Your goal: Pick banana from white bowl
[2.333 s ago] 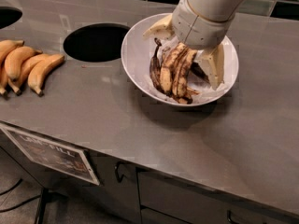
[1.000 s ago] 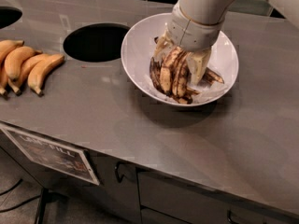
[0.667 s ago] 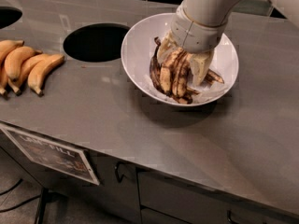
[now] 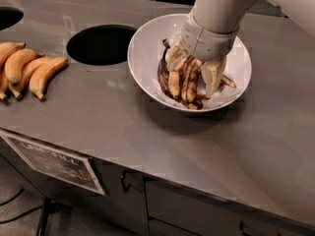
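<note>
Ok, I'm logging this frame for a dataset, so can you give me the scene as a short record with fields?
surface: grey counter
target: brown-streaked banana, lying in the white bowl
gripper: gripper lowered into the bowl, down at the banana
other fruit: bunch of yellow bananas on the counter, near the picture's left edge
opening: round dark hole in the counter, between the bunch and the bowl
task state: banana not yet lifted out of the bowl
</note>
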Robot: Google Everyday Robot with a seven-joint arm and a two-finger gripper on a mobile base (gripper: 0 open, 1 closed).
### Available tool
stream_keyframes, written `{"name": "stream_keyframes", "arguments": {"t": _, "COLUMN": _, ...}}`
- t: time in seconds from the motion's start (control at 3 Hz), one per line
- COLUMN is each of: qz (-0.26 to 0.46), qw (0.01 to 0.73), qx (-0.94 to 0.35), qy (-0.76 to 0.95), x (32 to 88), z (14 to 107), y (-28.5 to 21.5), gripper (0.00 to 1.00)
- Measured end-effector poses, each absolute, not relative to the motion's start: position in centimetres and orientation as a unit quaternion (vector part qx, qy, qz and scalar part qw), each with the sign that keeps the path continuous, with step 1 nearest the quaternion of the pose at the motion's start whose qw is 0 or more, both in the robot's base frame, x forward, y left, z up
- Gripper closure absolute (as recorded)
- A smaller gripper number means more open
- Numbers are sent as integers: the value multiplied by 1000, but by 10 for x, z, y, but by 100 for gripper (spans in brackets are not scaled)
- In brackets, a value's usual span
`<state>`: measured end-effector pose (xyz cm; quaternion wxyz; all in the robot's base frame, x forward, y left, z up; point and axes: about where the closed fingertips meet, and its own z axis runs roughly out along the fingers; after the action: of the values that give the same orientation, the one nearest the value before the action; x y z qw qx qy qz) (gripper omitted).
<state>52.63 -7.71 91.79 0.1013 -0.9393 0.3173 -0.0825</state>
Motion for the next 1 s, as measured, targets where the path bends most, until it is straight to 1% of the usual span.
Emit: {"name": "stream_keyframes", "arguments": {"t": 1.0, "qz": -71, "qw": 79, "qx": -945, "qy": 308, "x": 526, "z": 908, "y": -78, "gripper": 35}}
